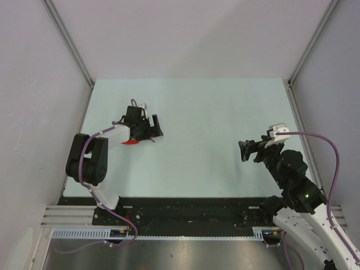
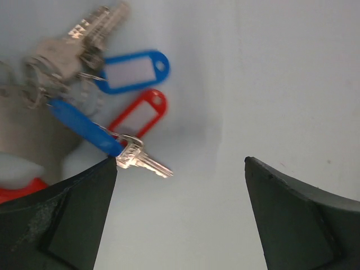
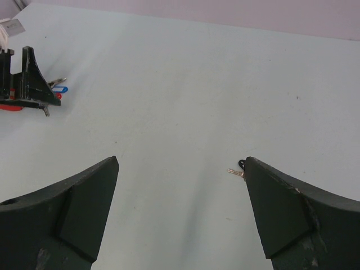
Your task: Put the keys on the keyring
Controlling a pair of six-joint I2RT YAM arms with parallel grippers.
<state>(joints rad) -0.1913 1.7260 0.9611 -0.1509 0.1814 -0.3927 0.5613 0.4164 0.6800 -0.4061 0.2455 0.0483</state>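
In the left wrist view a bunch of silver keys (image 2: 84,36) lies at the top left with a blue tag (image 2: 132,71), a red tag (image 2: 139,115) and a second blue tag (image 2: 84,126) that carries a small silver key (image 2: 143,161). The grey strap (image 2: 31,135) and its red end piece (image 2: 22,190) lie at the left. My left gripper (image 2: 180,166) is open and empty, just right of the bunch; its left finger touches the small key's head. My right gripper (image 3: 181,160) is open and empty; a tiny dark-headed key (image 3: 236,171) lies by its right finger.
In the top view the left gripper (image 1: 156,130) is over the left middle of the pale green table (image 1: 202,107), with the red end piece (image 1: 130,142) beside it. The right gripper (image 1: 243,152) is at the right. White walls enclose the table on three sides.
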